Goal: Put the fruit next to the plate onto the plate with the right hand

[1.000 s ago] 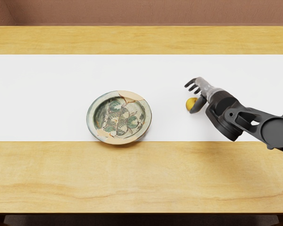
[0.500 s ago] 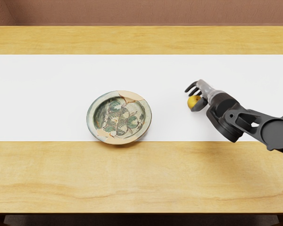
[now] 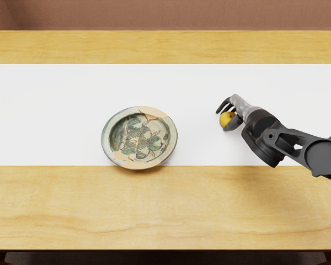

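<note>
Our right robot hand (image 3: 235,109) curls round the fruit (image 3: 227,118). A shallow hold could drop it before the plate (image 3: 105,132)

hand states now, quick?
Left hand: not in view.
Right hand: closed on the yellow fruit.

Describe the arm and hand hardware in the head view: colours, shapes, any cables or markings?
Only the right arm shows. It is dark grey to black, built of chunky rounded links, with a disc-shaped joint housing near the picture's edge. A lighter grey wrist section leads to the right hand, which has thin dark fingers. No cables, markings or sleeves are visible.
</note>
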`<state>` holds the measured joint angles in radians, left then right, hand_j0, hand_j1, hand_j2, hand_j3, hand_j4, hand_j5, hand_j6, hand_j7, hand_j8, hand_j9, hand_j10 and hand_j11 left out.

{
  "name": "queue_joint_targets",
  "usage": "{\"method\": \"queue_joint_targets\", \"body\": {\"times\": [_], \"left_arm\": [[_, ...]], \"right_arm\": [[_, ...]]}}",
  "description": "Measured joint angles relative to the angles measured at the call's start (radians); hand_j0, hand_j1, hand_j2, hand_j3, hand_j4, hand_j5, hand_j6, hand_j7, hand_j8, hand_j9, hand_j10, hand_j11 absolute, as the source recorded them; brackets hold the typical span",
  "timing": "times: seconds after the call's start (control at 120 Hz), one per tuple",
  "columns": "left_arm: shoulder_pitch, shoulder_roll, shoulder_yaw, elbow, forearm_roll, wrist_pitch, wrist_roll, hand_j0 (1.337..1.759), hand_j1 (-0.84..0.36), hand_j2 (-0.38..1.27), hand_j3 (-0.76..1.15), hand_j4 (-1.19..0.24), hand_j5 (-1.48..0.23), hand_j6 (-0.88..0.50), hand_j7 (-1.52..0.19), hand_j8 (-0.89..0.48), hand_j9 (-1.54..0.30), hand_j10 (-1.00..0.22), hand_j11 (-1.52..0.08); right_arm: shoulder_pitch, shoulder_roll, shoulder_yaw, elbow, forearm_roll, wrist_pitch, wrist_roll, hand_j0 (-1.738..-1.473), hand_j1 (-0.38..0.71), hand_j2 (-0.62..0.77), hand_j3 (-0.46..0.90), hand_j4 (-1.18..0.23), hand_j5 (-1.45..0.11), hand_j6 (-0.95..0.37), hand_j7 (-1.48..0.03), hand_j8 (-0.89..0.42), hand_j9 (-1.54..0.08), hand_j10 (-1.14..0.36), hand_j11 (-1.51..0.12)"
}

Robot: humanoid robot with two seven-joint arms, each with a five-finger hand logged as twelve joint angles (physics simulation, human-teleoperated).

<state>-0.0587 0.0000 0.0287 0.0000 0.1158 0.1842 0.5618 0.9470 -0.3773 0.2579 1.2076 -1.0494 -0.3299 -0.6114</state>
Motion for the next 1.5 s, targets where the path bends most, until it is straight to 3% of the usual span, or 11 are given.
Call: {"method": "queue_joint_targets", "body": {"times": [0.125,0.408,0.633,0.9,1.383,1.417,1.5], "left_arm": [[-0.001,0.000,0.000,0.000,0.000,0.000,0.000,1.658,0.35,0.00,0.00,0.01,0.00,0.01,0.00,0.01,0.00,0.01,0.00],[0.000,0.000,0.000,0.000,0.000,0.000,0.000,1.658,0.35,0.00,0.00,0.01,0.00,0.01,0.00,0.01,0.00,0.01,0.00],[0.000,0.000,0.000,0.000,0.000,0.000,0.000,1.658,0.35,0.00,0.00,0.01,0.00,0.01,0.00,0.01,0.00,0.01,0.00],[0.000,0.000,0.000,0.000,0.000,0.000,0.001,1.658,0.35,0.00,0.00,0.01,0.00,0.01,0.00,0.01,0.00,0.01,0.00],[0.000,0.000,0.000,0.000,0.000,0.000,0.000,1.658,0.35,0.00,0.00,0.01,0.00,0.01,0.00,0.01,0.00,0.01,0.00],[-0.001,0.000,0.000,0.000,0.000,0.000,0.000,1.658,0.35,0.00,0.00,0.01,0.00,0.01,0.00,0.01,0.00,0.01,0.00],[0.000,0.000,0.000,0.000,0.000,0.000,0.000,1.658,0.35,0.00,0.00,0.01,0.00,0.01,0.00,0.01,0.00,0.01,0.00]], "right_arm": [[0.008,0.003,0.007,0.000,0.003,0.000,0.000,-1.649,0.25,0.20,0.00,-0.68,-0.94,-0.51,-0.91,-0.38,-0.94,-0.53,-0.95],[0.064,0.029,0.036,0.001,0.039,0.013,-0.001,-1.651,0.18,0.20,0.00,-0.74,-1.07,-0.55,-1.01,-0.38,-1.06,-0.54,-1.06],[0.128,0.074,0.039,0.004,0.082,0.027,0.000,-1.653,0.21,0.32,0.00,-0.75,-1.10,-0.55,-1.03,-0.37,-1.08,-0.53,-1.06],[0.179,0.144,0.039,0.011,0.110,0.045,0.000,-1.658,0.31,0.57,0.00,-0.75,-1.12,-0.54,-1.03,-0.37,-1.09,-0.51,-1.07],[0.167,0.288,0.036,0.011,0.122,0.065,0.000,-1.658,0.37,0.55,0.00,-0.73,-1.08,-0.48,-1.01,-0.31,-1.04,-0.44,-1.03],[0.165,0.293,0.036,0.010,0.120,0.065,0.000,-1.658,0.34,0.48,0.00,-0.70,-1.02,-0.48,-0.95,-0.32,-0.98,-0.44,-0.97],[0.164,0.307,0.039,0.010,0.119,0.060,0.000,-1.658,0.11,0.32,0.00,-0.46,-0.68,-0.32,-0.63,-0.22,-0.66,-0.29,-0.65]]}}
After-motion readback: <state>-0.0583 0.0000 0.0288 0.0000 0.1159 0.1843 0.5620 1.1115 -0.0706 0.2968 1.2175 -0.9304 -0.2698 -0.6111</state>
